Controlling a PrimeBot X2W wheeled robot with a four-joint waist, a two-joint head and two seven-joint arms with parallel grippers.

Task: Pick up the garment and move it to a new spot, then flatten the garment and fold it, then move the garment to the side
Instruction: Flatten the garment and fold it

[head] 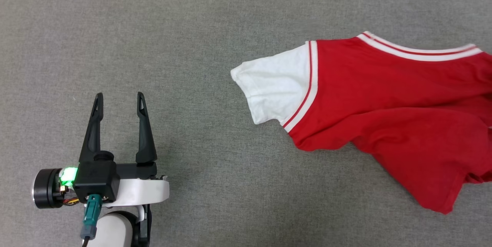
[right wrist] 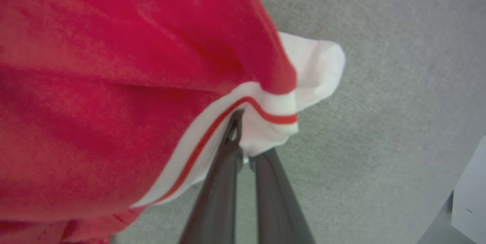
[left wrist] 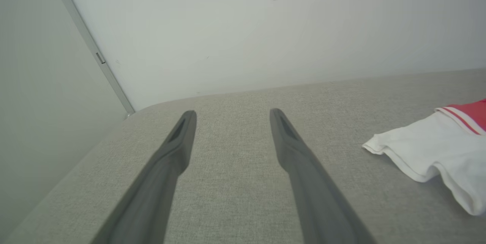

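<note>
The red jersey-style T-shirt with white short sleeves and red-and-white striped trim (head: 384, 97) lies rumpled on the grey woven fabric surface (head: 192, 28), at the 3 o'clock side of the head view, running off the picture's edge there. One white sleeve points toward 9 o'clock, a striped band crosses its top at about 1 o'clock, and a red corner trails toward 5 o'clock. The left gripper (head: 120, 97) sits at 8 o'clock, well apart from the shirt, its two dark fingers spread wide with nothing between them and pointing to 12 o'clock. In the left wrist view the gripper (left wrist: 232, 115) hangs over bare grey cloth, with the white sleeve (left wrist: 429, 149) at 3 o'clock and a pale wall (left wrist: 265, 27) at 12 o'clock. In the right wrist view the right gripper (right wrist: 245, 137) is closed tight, pinching the shirt's (right wrist: 114, 84) white striped edge.
</note>
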